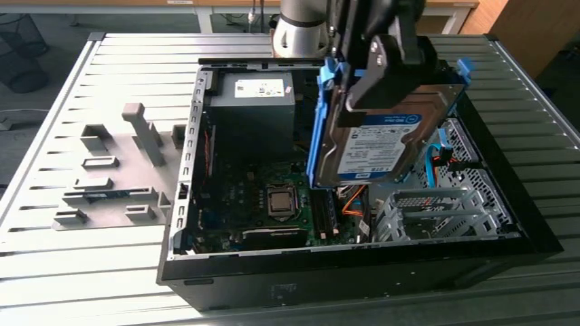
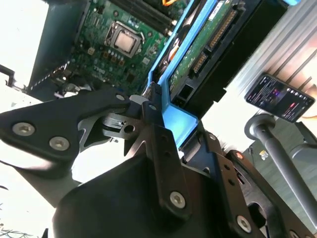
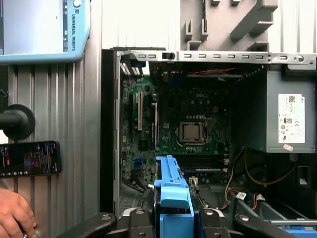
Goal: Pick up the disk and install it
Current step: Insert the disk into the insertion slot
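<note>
The disk (image 1: 376, 146) is a silver drive with a white-and-blue label in a blue plastic frame. It hangs tilted, nearly on edge, above the open computer case (image 1: 186, 204). My gripper (image 1: 399, 75) is shut on its upper end, the black fingers pinching the blue frame. In the second wrist view the fingers (image 2: 151, 124) clamp the blue frame (image 2: 181, 119), with the drive's green circuit side (image 2: 205, 47) beyond. In the first wrist view the blue frame (image 3: 171, 188) sticks out from the gripper (image 3: 173, 220) over the motherboard (image 3: 190, 131).
Inside the case a dark power supply box (image 1: 254, 112) sits at the back and a metal drive cage (image 1: 435, 210) at the exterior view's right. Grey fixtures (image 1: 118, 170) stand on the slatted table. A phone (image 3: 29, 158), a hand (image 3: 15, 215) and a pendant (image 3: 44, 29) lie beside the case.
</note>
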Action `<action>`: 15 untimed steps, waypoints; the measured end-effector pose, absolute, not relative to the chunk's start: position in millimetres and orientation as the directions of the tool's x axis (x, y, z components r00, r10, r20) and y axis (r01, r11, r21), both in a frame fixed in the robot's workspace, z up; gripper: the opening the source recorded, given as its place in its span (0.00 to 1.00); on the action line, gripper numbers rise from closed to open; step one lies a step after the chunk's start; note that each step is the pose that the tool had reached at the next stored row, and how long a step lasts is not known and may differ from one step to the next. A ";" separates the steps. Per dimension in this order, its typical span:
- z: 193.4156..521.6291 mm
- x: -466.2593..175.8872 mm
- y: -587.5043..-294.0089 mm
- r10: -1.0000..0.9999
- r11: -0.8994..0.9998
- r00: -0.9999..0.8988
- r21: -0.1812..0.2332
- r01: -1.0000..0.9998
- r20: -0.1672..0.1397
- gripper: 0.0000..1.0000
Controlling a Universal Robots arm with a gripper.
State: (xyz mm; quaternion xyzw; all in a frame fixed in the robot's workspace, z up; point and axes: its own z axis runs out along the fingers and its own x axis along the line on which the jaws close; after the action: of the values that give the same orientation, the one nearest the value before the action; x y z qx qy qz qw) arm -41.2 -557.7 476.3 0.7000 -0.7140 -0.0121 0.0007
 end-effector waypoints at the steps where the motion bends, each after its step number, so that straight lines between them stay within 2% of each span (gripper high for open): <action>1: 475.6 -37.4 -557.8 -1.000 0.020 -0.020 0.018 -1.000 -0.016 0.36; 15: 470.0 -10.9 -559.8 -1.000 0.019 -0.019 0.018 -1.000 -0.016 0.36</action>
State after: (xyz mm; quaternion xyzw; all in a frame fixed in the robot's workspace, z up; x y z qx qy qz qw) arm -10.9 -559.8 470.0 0.7003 -0.7138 -0.0121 0.0007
